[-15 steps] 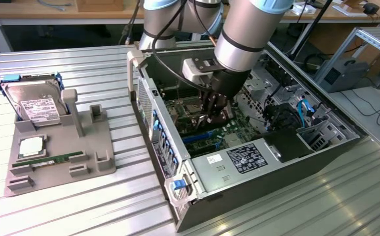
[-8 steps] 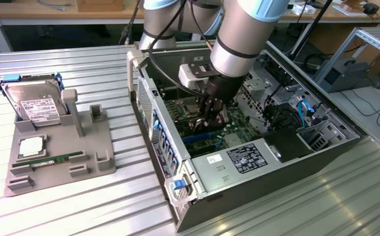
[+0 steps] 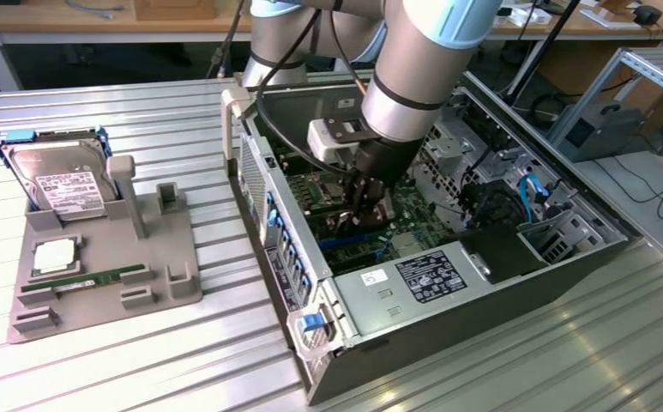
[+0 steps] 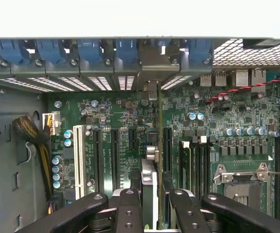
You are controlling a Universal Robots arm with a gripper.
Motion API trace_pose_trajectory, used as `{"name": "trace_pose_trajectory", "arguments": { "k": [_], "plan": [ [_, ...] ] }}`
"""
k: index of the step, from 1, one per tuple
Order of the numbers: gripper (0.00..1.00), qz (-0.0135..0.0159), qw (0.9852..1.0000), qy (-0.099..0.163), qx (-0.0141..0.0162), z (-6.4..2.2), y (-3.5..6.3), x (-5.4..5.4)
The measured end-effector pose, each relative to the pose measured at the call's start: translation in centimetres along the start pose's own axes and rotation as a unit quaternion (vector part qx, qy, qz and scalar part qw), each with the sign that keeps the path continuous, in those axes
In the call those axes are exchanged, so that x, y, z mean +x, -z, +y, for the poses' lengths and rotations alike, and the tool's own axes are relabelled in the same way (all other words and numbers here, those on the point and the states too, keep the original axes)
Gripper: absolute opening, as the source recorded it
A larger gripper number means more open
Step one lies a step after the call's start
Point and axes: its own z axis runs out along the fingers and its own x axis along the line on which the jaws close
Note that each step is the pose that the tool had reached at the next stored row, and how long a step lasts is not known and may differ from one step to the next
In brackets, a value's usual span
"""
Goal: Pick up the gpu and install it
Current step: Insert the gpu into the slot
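1. Ribbed metal worktop (image 3: 102, 112) carries the lot.
2. Open computer case (image 3: 308, 360) lies on its side with the green motherboard (image 4: 110, 121) facing up. There's a black sticker (image 3: 432, 276) on the silver box inside, but the print's too small to read.
3. Robot arm (image 3: 423, 60) reaches down into the case.
4. Grey holder (image 3: 171, 283) at the exterior view's left holds an upright hard drive (image 3: 63, 184) (white label, unreadable) and a flat green memory stick (image 3: 97, 279).
5. The gpu (image 4: 148, 174) is edge-on, clenched in the jaws right over the motherboard's slots. Can't tell if it's seated.
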Motion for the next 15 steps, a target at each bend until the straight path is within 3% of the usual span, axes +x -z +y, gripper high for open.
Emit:
{"name": "trace_pose_trajectory", "arguments": {
  "k": [9,15],
  "plan": [
    [0.27,0.0000,1.0000,-0.003,0.0001,-0.02,-0.55,0.05],
    [0.27,-0.0001,1.0000,-0.003,0.0006,-0.01,-0.21,0.10]
  ]
}}
